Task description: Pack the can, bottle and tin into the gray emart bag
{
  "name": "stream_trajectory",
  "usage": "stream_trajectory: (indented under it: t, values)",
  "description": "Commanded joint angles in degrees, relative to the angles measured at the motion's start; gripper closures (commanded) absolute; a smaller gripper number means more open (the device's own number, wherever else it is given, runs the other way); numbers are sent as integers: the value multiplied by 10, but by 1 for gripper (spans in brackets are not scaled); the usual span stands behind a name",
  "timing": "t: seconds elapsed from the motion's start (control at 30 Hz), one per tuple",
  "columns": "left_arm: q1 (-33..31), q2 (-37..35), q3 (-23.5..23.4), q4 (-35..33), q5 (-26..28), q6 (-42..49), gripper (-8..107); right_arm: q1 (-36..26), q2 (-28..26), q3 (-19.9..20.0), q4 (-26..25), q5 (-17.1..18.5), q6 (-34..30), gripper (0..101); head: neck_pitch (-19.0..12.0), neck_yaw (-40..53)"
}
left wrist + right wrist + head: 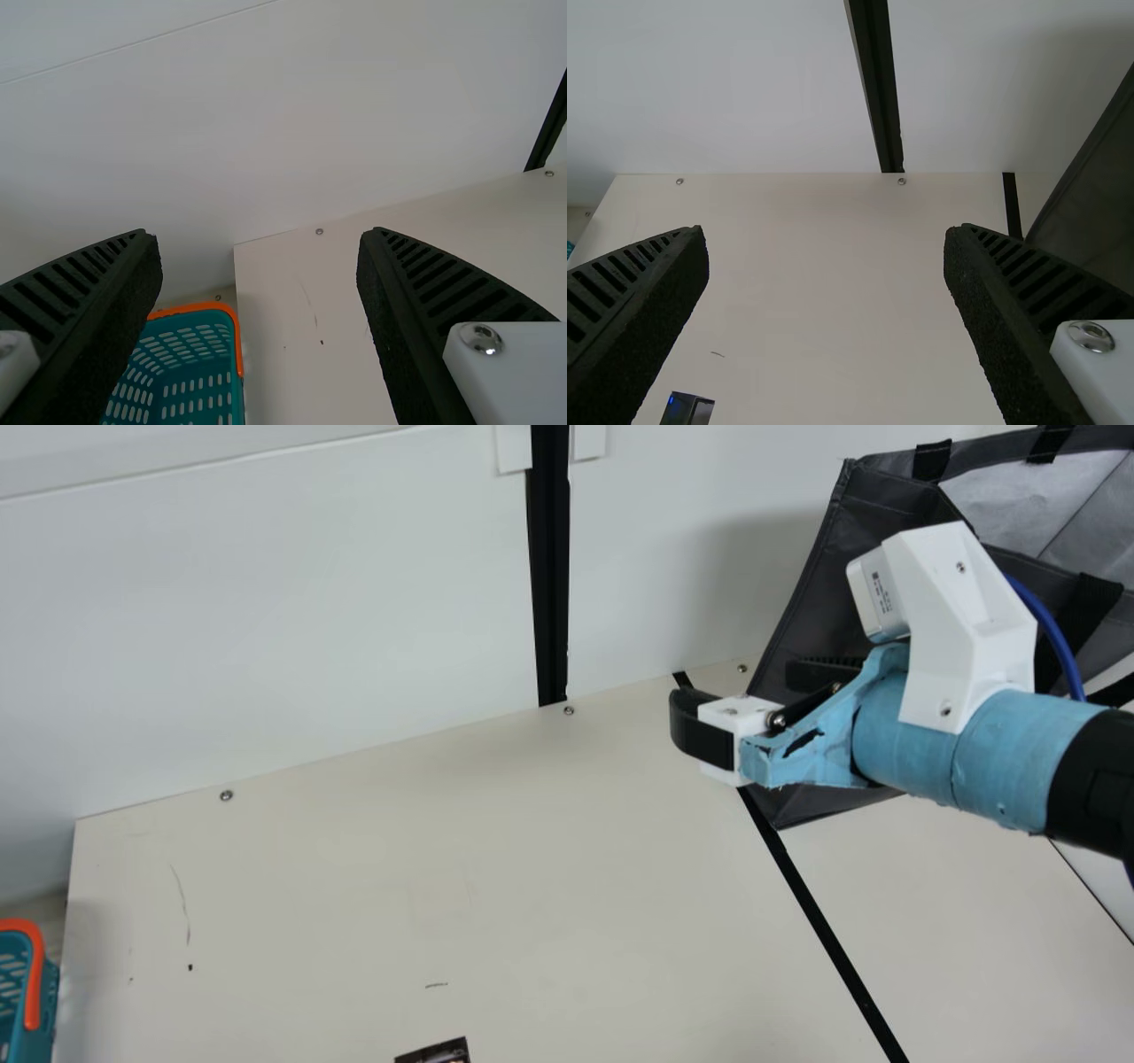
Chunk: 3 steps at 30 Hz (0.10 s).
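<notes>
My right gripper stands open in the main view, in front of the gray bag, which leans open-topped at the right against the back wall. The right wrist view shows this gripper with its fingers wide apart and nothing between them; the bag's dark side is beyond one finger. A small dark printed item is cut off by the main view's bottom edge; a dark item lies on the table in the right wrist view. I cannot tell what it is. My left gripper is open and empty in the left wrist view.
A teal basket with an orange rim is beyond the cream table's left edge; the left wrist view shows the basket too. A white wall with a dark vertical post borders the table's back. A black strip crosses the tabletop.
</notes>
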<state>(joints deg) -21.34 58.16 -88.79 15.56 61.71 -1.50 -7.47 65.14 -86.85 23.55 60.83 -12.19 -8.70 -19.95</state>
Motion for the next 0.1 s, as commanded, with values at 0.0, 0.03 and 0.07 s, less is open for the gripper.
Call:
stream_trajectory:
  t: [0.0, 0.03, 0.07]
  values:
    - [0, 0, 0, 0, 0, 0, 9, 0, 0, 0, 0, 0, 0, 10, -13, 0]
    - [0, 0, 0, 0, 0, 0, 9, 0, 0, 0, 0, 0, 0, 10, -13, 0]
    - [0, 0, 0, 0, 0, 0, 9, 0, 0, 0, 0, 0, 0, 10, -13, 0]
